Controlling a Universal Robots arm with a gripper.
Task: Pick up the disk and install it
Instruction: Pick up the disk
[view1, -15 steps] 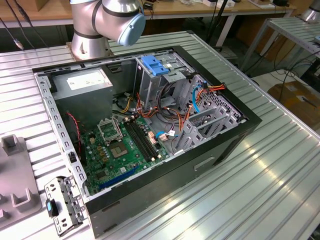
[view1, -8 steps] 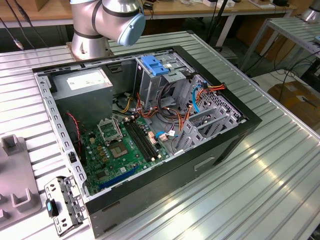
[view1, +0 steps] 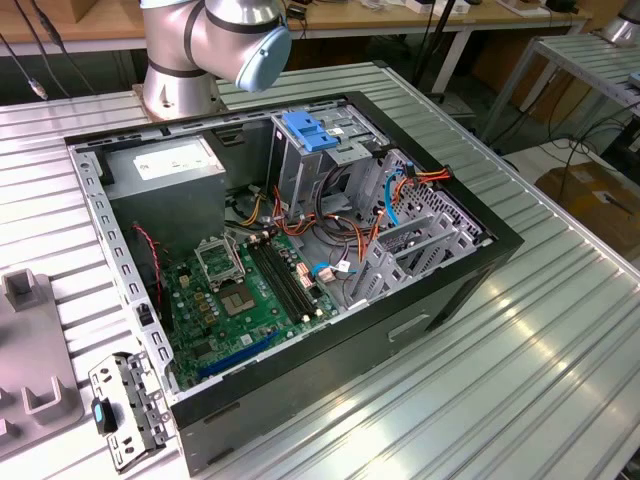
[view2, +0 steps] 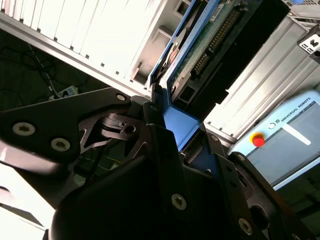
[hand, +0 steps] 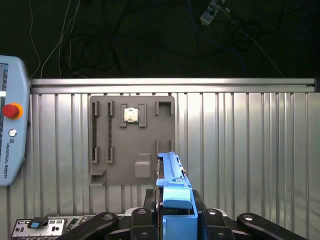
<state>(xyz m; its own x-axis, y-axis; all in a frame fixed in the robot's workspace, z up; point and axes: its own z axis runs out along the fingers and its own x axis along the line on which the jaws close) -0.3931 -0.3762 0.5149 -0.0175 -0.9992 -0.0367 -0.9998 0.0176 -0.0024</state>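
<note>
Ribbed metal table (view1: 520, 340) is seen carrying an open computer case (view1: 300, 400), its circuit board and cables exposed, with the arm (view1: 215, 40) mounted just beyond it. In the first wrist view a grey slotted tray (hand: 162, 135) is shown lying on the table, a pendant (hand: 12, 130) beside it. The gripper (hand: 175, 220) is shown with its jaws closed on the disk (hand: 172, 175), which is held by its blue carrier, clear of the table. A small chip (hand: 131, 115) is seated in the tray.
</note>
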